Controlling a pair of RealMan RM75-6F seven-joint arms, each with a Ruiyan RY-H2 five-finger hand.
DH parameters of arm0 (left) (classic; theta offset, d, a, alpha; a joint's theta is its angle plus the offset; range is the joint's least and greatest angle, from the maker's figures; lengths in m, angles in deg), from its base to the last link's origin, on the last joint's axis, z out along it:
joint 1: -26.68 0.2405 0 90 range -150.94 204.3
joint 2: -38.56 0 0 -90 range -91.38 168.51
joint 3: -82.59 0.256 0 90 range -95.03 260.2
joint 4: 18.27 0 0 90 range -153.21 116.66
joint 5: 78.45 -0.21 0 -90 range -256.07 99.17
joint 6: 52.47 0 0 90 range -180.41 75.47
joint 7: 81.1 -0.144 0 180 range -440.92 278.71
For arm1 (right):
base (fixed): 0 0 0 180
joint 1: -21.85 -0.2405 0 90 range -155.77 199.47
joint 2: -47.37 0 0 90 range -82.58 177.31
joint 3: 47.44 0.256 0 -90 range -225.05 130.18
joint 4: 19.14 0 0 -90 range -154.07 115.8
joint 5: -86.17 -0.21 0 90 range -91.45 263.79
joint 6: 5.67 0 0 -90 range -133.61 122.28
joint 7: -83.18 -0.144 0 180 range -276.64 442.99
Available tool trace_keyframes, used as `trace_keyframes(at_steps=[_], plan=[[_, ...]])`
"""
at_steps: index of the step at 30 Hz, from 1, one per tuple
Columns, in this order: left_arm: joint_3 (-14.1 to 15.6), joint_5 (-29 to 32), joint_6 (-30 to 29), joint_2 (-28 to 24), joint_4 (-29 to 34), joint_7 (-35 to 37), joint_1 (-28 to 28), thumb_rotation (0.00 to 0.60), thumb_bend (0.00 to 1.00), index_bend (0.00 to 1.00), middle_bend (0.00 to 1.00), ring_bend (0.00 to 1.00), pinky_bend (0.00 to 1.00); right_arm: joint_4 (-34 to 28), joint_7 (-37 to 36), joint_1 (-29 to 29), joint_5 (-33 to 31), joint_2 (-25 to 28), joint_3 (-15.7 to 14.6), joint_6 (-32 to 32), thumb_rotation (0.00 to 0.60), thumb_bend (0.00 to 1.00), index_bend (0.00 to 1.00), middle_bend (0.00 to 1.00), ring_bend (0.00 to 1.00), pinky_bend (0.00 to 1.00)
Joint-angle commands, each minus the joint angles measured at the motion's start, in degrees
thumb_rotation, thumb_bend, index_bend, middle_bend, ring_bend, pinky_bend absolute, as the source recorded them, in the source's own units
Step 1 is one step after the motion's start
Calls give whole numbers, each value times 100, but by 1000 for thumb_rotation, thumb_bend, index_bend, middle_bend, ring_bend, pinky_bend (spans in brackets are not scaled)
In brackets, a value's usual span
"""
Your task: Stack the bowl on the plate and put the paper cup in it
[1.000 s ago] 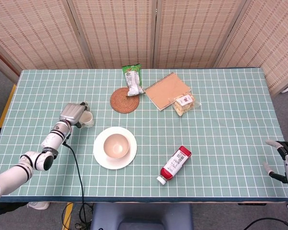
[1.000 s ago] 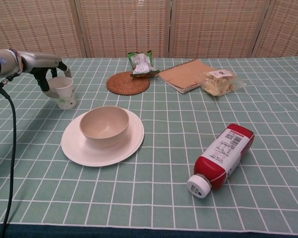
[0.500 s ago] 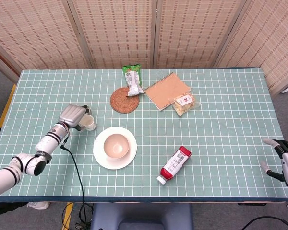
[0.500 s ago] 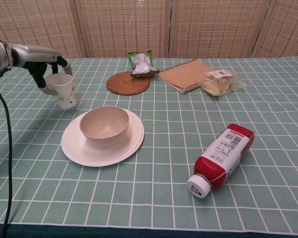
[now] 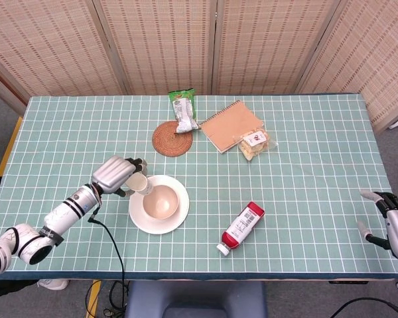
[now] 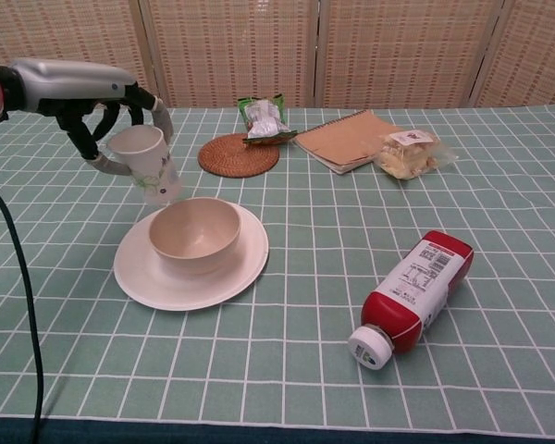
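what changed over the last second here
The left hand, holding the paper cup, lifted it off the table and carried it toward the bowl; the cup now hangs tilted beside the bowl's rim. The right hand barely shifted. Bowl, plate, bottle, coaster and notebook stayed put.

Beige bowl (image 6: 194, 233), seemingly white plate (image 6: 191, 274)

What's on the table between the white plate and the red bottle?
Nothing. Both views show only bare green checked cloth between the plate and the red bottle.
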State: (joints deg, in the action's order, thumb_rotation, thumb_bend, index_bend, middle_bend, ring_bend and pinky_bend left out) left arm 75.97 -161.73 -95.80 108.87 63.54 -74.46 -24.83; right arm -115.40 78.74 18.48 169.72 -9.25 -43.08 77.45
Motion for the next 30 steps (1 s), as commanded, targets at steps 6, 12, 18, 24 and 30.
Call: trace_keyframes(at_steps=[6,12,18,24,30], plan=[[6,-182,85,17,376,70,-211,600,241,350,259,373,596,30,-29,26,-25,-8,-8,21,600,278,245,285,202,313],[15,-152,254,247,379,-454,-412,600,241,344,259,364,596,65,-66,38,-23,-23,-19,25,600,277,245,285,202,313],[76,49,397,432,271,-1042,-483,600,241,328,259,361,596,108,-124,82,-36,-26,-30,68,600,277,245,286,202,313],[131,359,504,509,307,-1506,-497,600,241,305,246,336,596,167,-195,108,-31,-48,-35,96,600,277,245,285,202,313],[147,783,635,459,475,-1939,-532,600,241,169,150,202,556,208,-219,104,-17,-80,-23,110,600,277,245,285,202,313]])
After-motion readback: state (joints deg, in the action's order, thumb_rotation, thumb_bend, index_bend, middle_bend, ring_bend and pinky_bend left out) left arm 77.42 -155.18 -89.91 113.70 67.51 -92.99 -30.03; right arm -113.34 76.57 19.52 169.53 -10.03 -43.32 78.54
